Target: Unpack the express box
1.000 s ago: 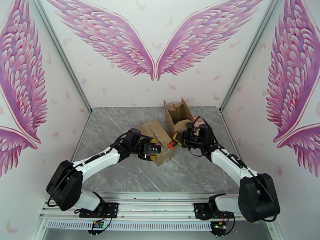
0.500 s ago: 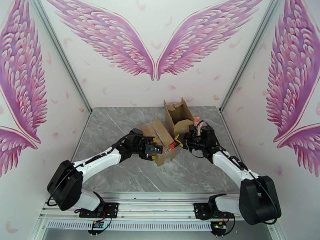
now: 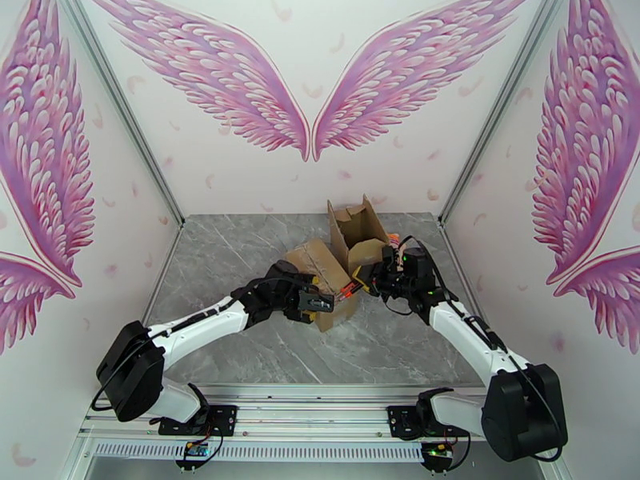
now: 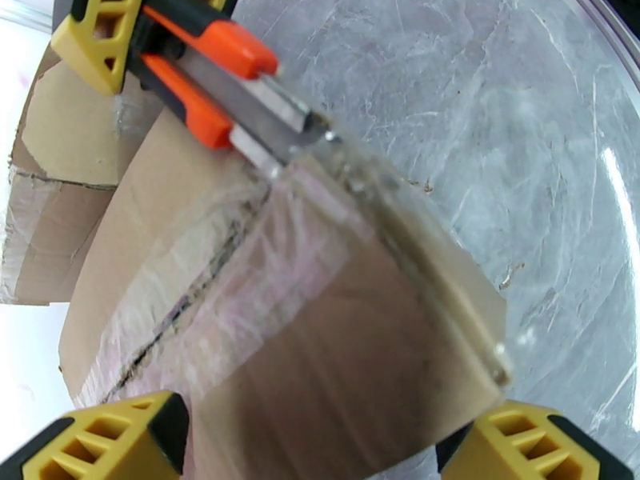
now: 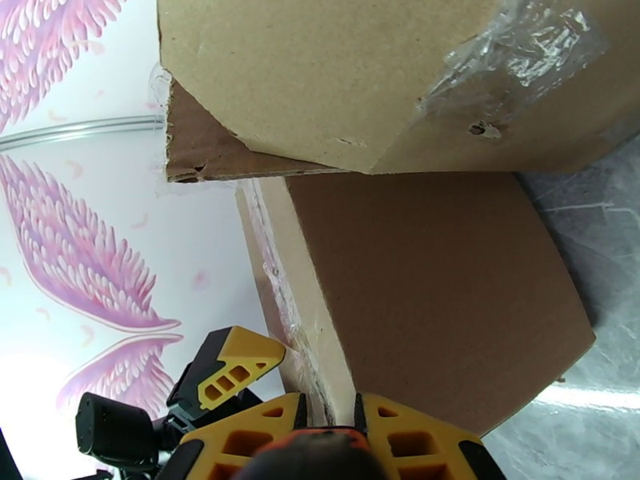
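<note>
Left wrist cam: utility knife (image 4: pixel 240 90), orange body, blade tip on the taped seam at the far top edge of the cardboard box (image 4: pixel 304 338). We see the right gripper (image 5: pixel 326 430) clamped on the knife handle. Fingers of the left gripper (image 4: pixel 320 454) are spread wide astride the box's near end; we can't tell if they squeeze it. Box sits mid-table (image 3: pixel 240 258), just in front of a second, opened carton (image 3: pixel 356 222)

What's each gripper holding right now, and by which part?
Right gripper grips the utility knife by its handle, blade at the taped edge of the box. Left gripper straddles that box; contact cannot be told.
</note>
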`<state>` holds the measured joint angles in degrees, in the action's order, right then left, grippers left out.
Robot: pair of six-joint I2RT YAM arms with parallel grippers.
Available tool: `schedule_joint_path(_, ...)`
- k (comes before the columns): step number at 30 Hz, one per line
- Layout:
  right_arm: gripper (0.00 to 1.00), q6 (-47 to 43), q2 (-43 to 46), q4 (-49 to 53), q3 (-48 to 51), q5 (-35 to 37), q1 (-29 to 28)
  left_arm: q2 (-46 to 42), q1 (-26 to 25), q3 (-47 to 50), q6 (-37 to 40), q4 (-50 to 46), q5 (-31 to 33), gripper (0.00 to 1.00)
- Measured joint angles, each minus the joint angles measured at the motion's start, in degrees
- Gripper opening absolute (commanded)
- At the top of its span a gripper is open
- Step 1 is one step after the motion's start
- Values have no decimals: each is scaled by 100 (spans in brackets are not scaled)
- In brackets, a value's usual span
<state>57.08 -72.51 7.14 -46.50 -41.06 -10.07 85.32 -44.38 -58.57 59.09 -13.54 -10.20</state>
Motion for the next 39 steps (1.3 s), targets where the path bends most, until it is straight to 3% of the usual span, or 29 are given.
schedule_joint_path(3,0,-140,-225,-20,-107,-79,-13,4,-11,-315,188,-407,0,99)
schedule_joint_path(7,0,-402,-472,85,-369,-208,-22,153,-4,-894,579,-1043,-44,99)
schedule_joint_path(15,0,-553,-680,83,-557,-247,-22,1141,-2,-2120,1392,-2367,-90,89)
schedule_joint_path(22,0,173,-507,-286,-227,-2,-20,1425,13,-2280,1274,-2516,-70,79)
schedule_joint_path(31,0,835,511,-525,509,1145,-48,1703,42,-2553,520,-2481,-197,75)
schedule_joint_path(39,0,1139,1473,-505,962,2618,-516,1891,0,-2780,-173,-2483,-234,74)
